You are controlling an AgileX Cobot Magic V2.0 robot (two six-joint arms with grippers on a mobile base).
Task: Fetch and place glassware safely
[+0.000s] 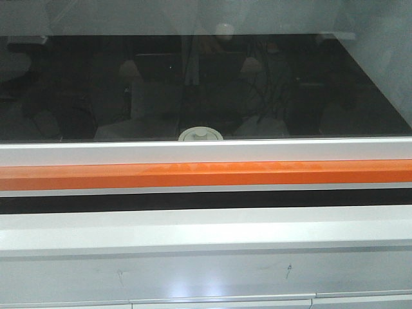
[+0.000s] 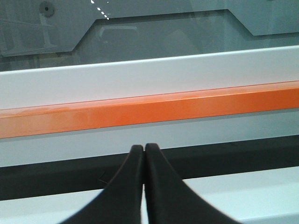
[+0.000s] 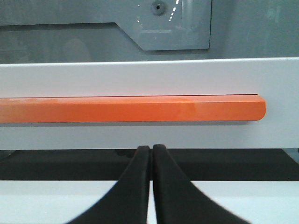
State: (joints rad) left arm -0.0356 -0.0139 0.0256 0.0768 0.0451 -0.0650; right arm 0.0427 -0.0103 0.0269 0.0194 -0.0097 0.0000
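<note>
Behind a glass pane in the front view, only the round cream-white lid of the glassware (image 1: pixel 201 134) shows, just above the white frame's top edge; the jar's body is hidden. My left gripper (image 2: pixel 143 148) is shut with nothing between its black fingers, facing the orange bar (image 2: pixel 149 109). Shut and empty as well, my right gripper (image 3: pixel 151 148) faces the same orange bar (image 3: pixel 140 108) near its rounded right end. Neither gripper appears in the front view.
A white frame (image 1: pixel 206 152) with the orange bar (image 1: pixel 206 174) and a dark gap (image 1: pixel 206 199) below it runs across the front. The glass pane (image 1: pixel 193 84) above reflects the room. White panels (image 1: pixel 206 270) lie lower down.
</note>
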